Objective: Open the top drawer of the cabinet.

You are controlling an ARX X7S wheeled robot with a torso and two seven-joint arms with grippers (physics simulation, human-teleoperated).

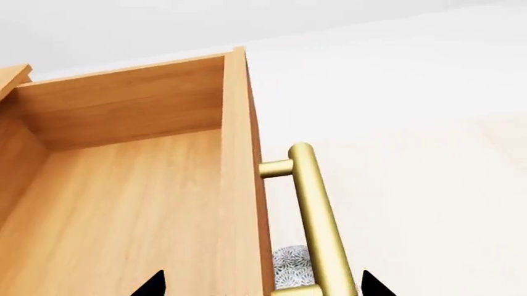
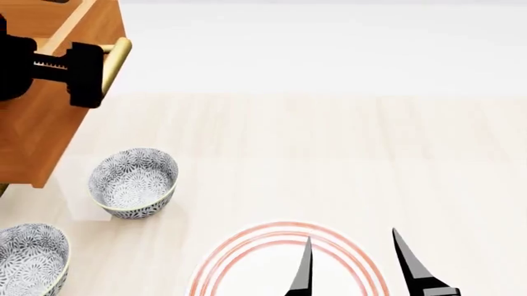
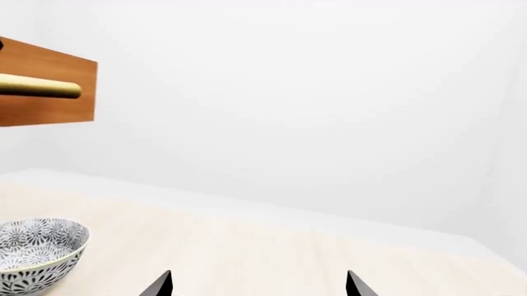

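The top drawer (image 1: pixel 123 203) of the orange-brown cabinet (image 2: pixel 41 123) is pulled out, and its bare wooden inside shows in the left wrist view. Its brass bar handle (image 1: pixel 317 216) runs along the drawer front (image 1: pixel 239 185). My left gripper (image 1: pixel 263 285) is open, with the drawer front and handle between its fingertips. In the head view it (image 2: pixel 49 68) sits at the top left, one finger beside the handle (image 2: pixel 117 58). My right gripper (image 2: pixel 352 237) is open and empty, low over a plate. The right wrist view shows the drawer front (image 3: pixel 49 111) and handle (image 3: pixel 41 89).
Two patterned grey bowls (image 2: pixel 132 182) (image 2: pixel 29 259) stand on the light wooden table in front of the cabinet. A white plate with red rings (image 2: pixel 247 253) lies under my right gripper (image 3: pixel 257 283). One bowl shows in the right wrist view (image 3: pixel 37 250).
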